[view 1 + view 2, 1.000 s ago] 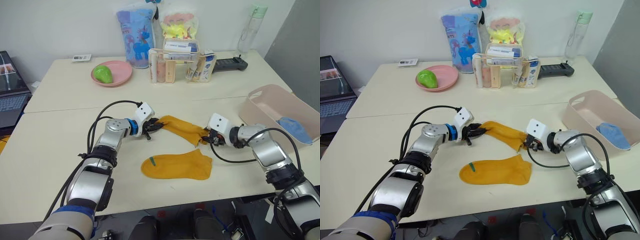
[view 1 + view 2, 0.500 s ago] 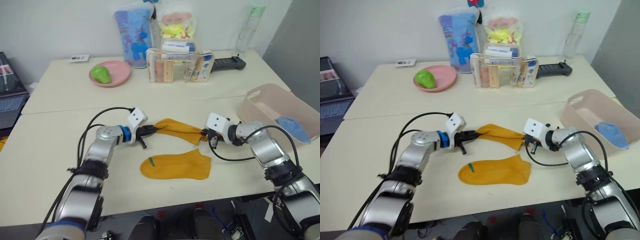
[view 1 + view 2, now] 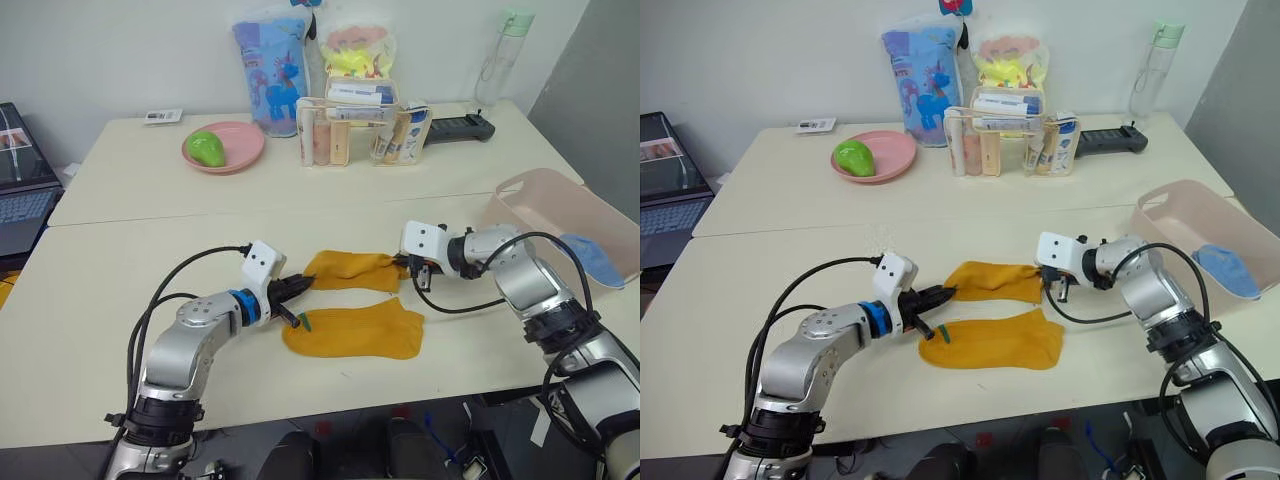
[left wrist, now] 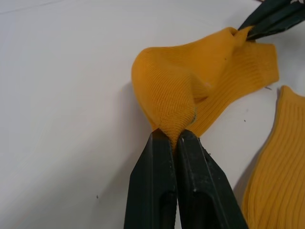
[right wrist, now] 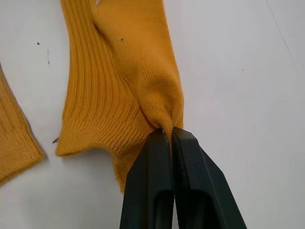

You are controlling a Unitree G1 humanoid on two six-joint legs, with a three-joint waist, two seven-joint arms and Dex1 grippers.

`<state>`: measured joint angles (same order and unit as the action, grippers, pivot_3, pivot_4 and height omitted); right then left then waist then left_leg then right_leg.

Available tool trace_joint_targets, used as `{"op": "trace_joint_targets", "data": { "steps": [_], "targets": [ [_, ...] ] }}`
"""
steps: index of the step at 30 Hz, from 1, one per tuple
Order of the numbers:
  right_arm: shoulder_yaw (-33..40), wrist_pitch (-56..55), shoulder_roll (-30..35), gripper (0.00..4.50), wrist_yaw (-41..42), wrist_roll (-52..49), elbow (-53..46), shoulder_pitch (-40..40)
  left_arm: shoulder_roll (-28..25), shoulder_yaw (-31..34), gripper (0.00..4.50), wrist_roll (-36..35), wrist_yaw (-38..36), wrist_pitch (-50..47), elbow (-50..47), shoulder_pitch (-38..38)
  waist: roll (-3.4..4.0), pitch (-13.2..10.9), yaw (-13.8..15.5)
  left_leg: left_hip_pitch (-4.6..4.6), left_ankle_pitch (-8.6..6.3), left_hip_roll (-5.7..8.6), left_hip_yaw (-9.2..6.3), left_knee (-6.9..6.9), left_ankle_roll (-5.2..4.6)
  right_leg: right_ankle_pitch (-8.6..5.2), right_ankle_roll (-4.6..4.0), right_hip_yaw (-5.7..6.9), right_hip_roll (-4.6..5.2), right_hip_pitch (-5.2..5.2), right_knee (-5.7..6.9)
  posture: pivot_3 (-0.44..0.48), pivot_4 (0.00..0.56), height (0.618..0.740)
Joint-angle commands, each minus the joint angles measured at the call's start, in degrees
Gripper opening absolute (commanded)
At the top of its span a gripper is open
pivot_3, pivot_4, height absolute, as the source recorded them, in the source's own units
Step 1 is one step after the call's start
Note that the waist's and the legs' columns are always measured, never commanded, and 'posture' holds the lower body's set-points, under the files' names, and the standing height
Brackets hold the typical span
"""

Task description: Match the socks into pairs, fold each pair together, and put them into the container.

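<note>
Mustard pair on tabletop (image 3: 120,300), mid-match. Left tool (image 3: 296,287) pinched shut on toe end of upper yellow sock (image 3: 352,270); right tool (image 3: 407,265) pinched shut on its cuff end, sock stretched between them. Second yellow sock (image 3: 352,333) flat just at 6 o'clock of it. Not yet stacked or folded. Blue sock (image 3: 590,255) already in pink bin (image 3: 530,205), at 3 o'clock. Judgement: yellow pair still to stack, fold, bin.

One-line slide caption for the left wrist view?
Left gripper shut on one end of a mustard sock on the table; the second mustard sock lies alongside.
</note>
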<state>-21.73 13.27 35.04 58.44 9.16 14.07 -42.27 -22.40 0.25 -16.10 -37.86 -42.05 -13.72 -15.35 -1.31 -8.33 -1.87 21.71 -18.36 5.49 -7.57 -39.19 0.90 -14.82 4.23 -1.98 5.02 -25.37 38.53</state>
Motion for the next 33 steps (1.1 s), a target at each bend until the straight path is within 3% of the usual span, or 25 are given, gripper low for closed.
{"op": "trace_joint_targets", "data": {
  "steps": [1, 7, 11, 14, 20, 30, 33],
  "targets": [
    [1.58, -3.71, -0.55, 0.74, -2.40, 0.66, 1.69, -1.40, -1.54, -0.81, 0.47, 1.36, 0.47, 3.48, 0.03, 0.58, 0.00, 0.00, -0.03, -0.01, 0.00, -0.01, 0.02, 0.01, 0.00, 0.00, 0.00, -0.01, 0.00, 0.00, 0.00, 0.000, 0.150, 0.740],
    [6.02, -4.56, 1.40, 2.81, -5.88, -0.34, -0.42, 0.10, -3.03, 2.10, 2.24, 2.34, 2.29, 8.41, 4.23, -0.62, 0.00, 0.00, 0.07, -0.01, 0.00, 0.00, 0.01, 0.02, 0.00, 0.00, 0.00, 0.01, 0.00, 0.00, -0.02, 0.000, 0.150, 0.740],
    [11.77, -5.49, 2.18, 2.85, -3.74, -7.43, -7.12, 4.16, -6.17, 3.48, 3.52, 2.05, -2.34, 19.71, 6.84, -2.24, 0.00, 0.00, 0.17, 0.01, 0.00, -0.01, -0.02, 0.02, 0.00, 0.00, 0.00, 0.03, 0.00, 0.00, -0.06, 0.000, 0.150, 0.740],
    [11.06, -8.81, 3.54, 2.85, 0.33, -9.36, -10.67, 8.30, -11.70, -0.09, 3.52, 5.38, -10.43, 31.90, 11.31, -1.68, 0.02, 0.01, 0.07, -0.08, 0.00, -0.04, 0.03, 0.12, 0.01, 0.00, 0.00, 0.01, 0.00, 0.05, -0.10, 0.000, 0.150, 0.740],
    [8.40, -10.40, 3.32, 2.85, 4.05, -10.12, -14.68, 12.87, -16.87, -5.61, 3.52, 8.93, -23.37, 51.78, 21.66, -4.66, 0.04, -0.01, 0.11, -0.12, 0.00, -0.03, 0.02, 0.16, 0.00, 0.00, 0.00, 0.03, 0.00, 0.08, -0.15, 0.000, 0.150, 0.740],
    [3.53, -21.99, 3.32, 2.85, 2.43, -1.51, -4.90, 9.98, -13.26, -11.77, 3.52, 20.10, -18.95, 69.23, 39.77, -13.89, 0.02, -0.01, 0.08, -0.10, 0.00, 0.02, 0.03, 0.13, 0.00, 0.00, 0.00, 0.05, -0.01, 0.07, -0.08, 0.000, 0.150, 0.740],
    [1.86, -27.66, 3.27, 2.85, 0.72, 2.26, 0.10, 7.39, -12.94, -13.92, 2.93, 23.62, -17.87, 75.51, 45.20, -16.72, 0.02, 0.00, 0.02, -0.15, 0.00, 0.00, 0.06, 0.13, 0.00, 0.00, 0.00, 0.05, -0.02, 0.07, -0.05, 0.000, 0.150, 0.740]
  ]
}}
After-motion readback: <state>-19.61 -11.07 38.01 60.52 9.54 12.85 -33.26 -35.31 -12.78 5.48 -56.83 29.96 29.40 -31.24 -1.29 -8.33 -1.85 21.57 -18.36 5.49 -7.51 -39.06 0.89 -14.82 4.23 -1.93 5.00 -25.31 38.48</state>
